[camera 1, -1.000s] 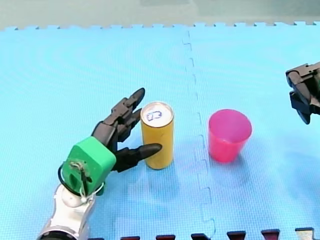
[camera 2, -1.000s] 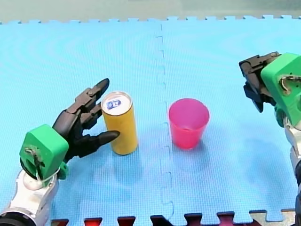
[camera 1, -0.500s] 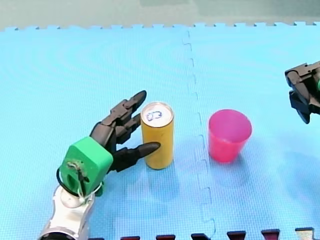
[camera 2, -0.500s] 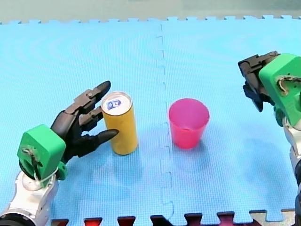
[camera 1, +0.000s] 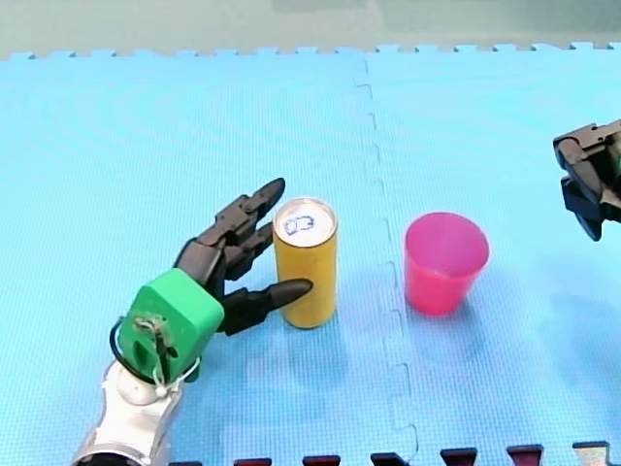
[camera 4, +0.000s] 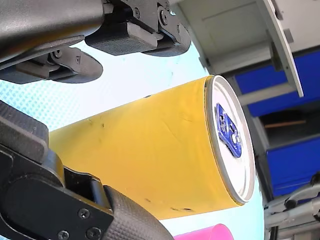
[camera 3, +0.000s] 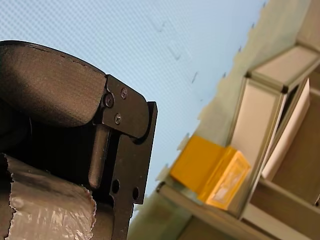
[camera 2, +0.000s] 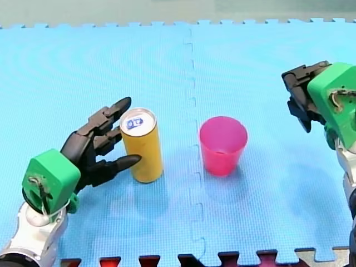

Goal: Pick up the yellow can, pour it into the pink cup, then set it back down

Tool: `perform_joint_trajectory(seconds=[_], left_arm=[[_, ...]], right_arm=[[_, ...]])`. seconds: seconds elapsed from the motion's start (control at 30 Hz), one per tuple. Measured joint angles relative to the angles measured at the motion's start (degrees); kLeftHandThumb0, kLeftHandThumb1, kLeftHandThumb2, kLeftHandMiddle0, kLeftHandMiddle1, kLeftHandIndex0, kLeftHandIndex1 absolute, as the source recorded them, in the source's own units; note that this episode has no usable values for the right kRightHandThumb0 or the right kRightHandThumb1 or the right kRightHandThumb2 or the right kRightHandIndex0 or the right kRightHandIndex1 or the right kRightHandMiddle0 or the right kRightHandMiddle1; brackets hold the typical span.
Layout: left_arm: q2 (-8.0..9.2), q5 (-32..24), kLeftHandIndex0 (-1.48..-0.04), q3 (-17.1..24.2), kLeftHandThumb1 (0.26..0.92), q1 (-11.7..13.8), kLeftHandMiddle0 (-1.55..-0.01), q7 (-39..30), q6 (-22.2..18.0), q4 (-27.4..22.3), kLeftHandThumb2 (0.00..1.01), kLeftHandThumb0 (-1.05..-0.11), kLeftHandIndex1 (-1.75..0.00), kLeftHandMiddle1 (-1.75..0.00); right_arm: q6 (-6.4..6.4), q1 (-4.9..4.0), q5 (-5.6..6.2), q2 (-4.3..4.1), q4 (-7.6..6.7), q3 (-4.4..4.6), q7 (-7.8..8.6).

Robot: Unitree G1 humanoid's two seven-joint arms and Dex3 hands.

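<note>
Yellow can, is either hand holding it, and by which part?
Neither. The left hand, open, is beside the yellow can; the right hand, shut, is well past the pink cup.

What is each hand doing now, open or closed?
Left hand: open beside the can, not gripping it.
Right hand: closed, holding nothing, over the right side of the mat.

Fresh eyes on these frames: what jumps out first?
The yellow can stands upright in the middle of the blue mat, with the open left hand just left of it. The pink cup stands right of the can, apart from it. The shut right hand is at the far right edge.
</note>
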Motion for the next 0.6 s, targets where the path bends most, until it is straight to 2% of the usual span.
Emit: perform_joint_trajectory(seconds=[0.2,0.43,0.6], left_arm=[[0.25,0.1,-0.29,-0.3,0.713,0.1,-0.4,0.2,0.0,-0.1,0.0,-0.911,0.0,0.0],[1.62,0.1,-0.27,-0.7,0.709,-0.2,-0.35,-1.7,1.2,-0.1,0.0,-0.957,0.0,0.0],[1.75,0.2,-0.27,-1.0,0.703,-0.3,-0.34,-1.8,2.1,-0.4,0.0,-0.962,0.0,0.0]], right_arm=[[0.0,0.0,0.12,-0.02,0.01,-0.28,0.6],[-0.01,-0.01,0.52,-0.02,0.02,-0.62,1.07],[-0.22,0.0,0.76,-0.01,0.01,-0.79,1.66]])
